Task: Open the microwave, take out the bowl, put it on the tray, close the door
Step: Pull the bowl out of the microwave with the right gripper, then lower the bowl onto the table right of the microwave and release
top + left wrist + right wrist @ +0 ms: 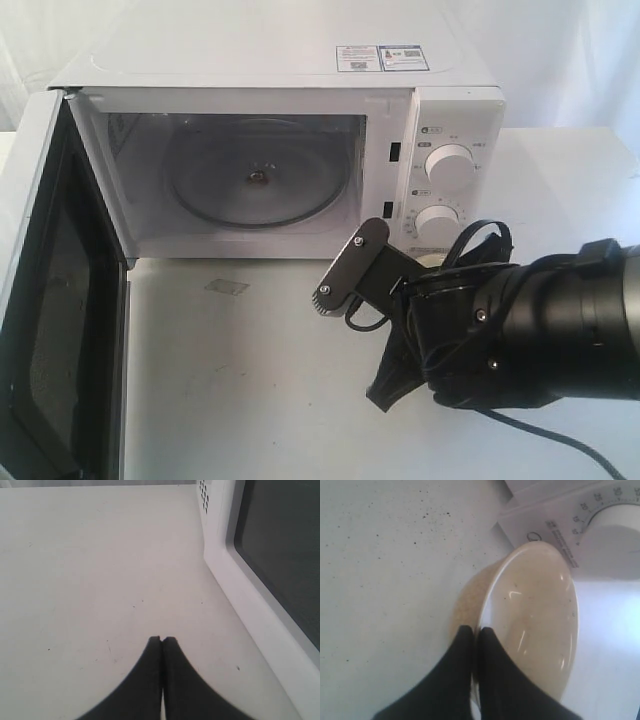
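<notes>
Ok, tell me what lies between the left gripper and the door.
Only bare white tabletop. The left wrist view shows it: the shut left gripper sits apart from the door, with nothing in the gap.

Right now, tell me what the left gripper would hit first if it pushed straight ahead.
Nothing, as far as the view shows. The left gripper, jaws shut, points along the table, running alongside the open door without aiming at it. Depth farther on is unclear.
</notes>
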